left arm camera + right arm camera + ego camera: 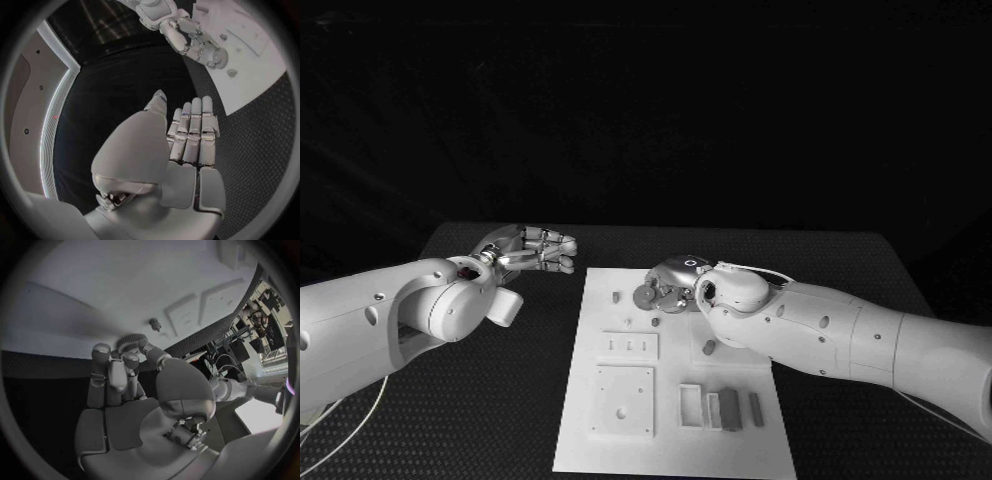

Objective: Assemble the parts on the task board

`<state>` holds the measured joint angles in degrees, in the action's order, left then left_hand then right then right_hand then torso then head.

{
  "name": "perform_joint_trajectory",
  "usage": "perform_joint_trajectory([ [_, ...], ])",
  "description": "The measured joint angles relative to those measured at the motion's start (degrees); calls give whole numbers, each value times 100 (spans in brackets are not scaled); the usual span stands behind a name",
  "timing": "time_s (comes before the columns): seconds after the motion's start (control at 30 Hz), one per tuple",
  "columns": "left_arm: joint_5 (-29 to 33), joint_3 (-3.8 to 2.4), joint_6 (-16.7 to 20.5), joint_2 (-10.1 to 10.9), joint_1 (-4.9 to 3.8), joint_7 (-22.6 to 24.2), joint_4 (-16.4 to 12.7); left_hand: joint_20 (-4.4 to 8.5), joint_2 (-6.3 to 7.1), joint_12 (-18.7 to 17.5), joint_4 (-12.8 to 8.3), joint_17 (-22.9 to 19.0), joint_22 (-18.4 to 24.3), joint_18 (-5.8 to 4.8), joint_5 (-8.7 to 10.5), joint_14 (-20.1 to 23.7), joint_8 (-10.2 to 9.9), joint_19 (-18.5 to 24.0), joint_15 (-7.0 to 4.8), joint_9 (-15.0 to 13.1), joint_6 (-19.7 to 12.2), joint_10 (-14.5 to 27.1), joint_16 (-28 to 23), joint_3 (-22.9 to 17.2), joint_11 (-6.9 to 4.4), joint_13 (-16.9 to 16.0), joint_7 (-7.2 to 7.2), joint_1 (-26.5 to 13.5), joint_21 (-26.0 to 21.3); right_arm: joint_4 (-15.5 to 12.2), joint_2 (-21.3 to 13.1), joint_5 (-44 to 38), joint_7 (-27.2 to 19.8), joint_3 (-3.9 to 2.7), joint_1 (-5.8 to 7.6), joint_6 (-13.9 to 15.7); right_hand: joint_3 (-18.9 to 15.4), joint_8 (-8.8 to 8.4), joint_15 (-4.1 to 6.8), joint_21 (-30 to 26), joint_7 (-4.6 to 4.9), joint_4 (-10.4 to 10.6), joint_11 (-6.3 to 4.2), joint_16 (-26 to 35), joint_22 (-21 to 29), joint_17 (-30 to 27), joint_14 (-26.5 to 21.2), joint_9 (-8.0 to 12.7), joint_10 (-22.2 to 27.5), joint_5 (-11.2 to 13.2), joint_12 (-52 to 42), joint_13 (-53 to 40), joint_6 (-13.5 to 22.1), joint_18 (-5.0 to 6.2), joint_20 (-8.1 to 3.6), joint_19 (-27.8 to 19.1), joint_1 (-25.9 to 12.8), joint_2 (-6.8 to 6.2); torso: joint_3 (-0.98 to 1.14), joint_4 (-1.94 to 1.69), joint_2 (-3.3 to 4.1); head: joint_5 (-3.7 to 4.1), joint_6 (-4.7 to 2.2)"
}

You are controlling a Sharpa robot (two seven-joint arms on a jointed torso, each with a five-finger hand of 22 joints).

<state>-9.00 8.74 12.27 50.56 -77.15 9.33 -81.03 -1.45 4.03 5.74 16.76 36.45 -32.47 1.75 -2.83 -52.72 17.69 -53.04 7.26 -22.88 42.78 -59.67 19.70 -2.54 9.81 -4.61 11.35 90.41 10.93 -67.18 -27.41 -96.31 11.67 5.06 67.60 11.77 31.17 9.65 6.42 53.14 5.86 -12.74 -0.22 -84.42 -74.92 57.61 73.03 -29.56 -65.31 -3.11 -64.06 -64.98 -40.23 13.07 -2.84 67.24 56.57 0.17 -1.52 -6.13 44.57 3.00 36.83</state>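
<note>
The white task board (733,330) lies in the middle of the black table. My right hand (678,284) hovers over the board's far end and pinches a round toothed grey part (646,297) between thumb and fingers; the right wrist view shows this part (130,342) at the fingertips (117,374), above the board (94,285). My left hand (531,250) floats left of the board's far corner over the table. Its fingers (194,130) are stretched out flat and hold nothing. From the left wrist I see the right hand (199,45) over the board (256,80).
Small loose parts (616,296) (710,347) and a short peg (655,322) lie on the board. Two raised square plates (629,345) (623,400) sit on its left half. Several oblong blocks (728,408) lie at its near right. Black table (473,400) surrounds the board.
</note>
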Motion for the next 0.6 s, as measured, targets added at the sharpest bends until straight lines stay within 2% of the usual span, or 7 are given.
perform_joint_trajectory([
  [0.17,0,0,0,8,0,-2,-14,0,0,0,0,0,0,4,0,0,-15,0,0,0,0,0,0,0,0,0,0,0,0,-69,-78,13,-15,0,5,-13,0,70,0,0,15,0,0,0,0,22,0,-10,0,0,0,-7,-13,16,0,0,0,0,1,2,-1,-3,-4],
  [0.33,0,0,1,32,0,-3,-14,0,0,0,0,6,0,83,0,0,-22,0,0,-1,-21,0,0,0,0,3,-20,0,-23,-136,-158,-2,-24,10,6,44,-16,133,-2,0,74,-15,0,0,0,68,2,-64,0,0,0,-11,-77,20,0,0,-18,-18,3,8,-1,1,0],
  [0.47,0,0,1,29,0,-4,-15,0,0,0,-15,6,0,84,0,0,-22,0,0,-1,-21,0,0,-15,0,5,-20,0,-23,-230,-259,-6,-66,13,-5,168,1,186,-53,0,76,-61,12,0,0,131,53,-72,-13,0,0,-13,-139,20,1,0,-9,-44,5,10,-1,11,-15],
  [0.53,0,0,1,31,0,-4,-13,0,0,0,-15,6,0,84,0,0,-22,0,0,-1,-21,0,0,-15,0,4,-20,0,-23,-297,-327,-2,-118,-17,-1,305,4,186,-51,0,78,-68,22,0,0,157,82,-73,-23,0,0,-13,-174,20,1,1,-3,-100,6,10,-2,17,-23],
  [0.6,0,0,1,33,0,-4,3,0,0,0,-15,5,0,84,0,0,-22,0,0,-1,-21,0,0,-15,0,5,-21,0,-23,-350,-388,22,-180,-71,15,476,-9,200,-59,0,82,-102,33,0,0,172,108,-84,-34,0,0,-12,-219,20,-6,8,2,-220,8,12,-3,21,-35],
])
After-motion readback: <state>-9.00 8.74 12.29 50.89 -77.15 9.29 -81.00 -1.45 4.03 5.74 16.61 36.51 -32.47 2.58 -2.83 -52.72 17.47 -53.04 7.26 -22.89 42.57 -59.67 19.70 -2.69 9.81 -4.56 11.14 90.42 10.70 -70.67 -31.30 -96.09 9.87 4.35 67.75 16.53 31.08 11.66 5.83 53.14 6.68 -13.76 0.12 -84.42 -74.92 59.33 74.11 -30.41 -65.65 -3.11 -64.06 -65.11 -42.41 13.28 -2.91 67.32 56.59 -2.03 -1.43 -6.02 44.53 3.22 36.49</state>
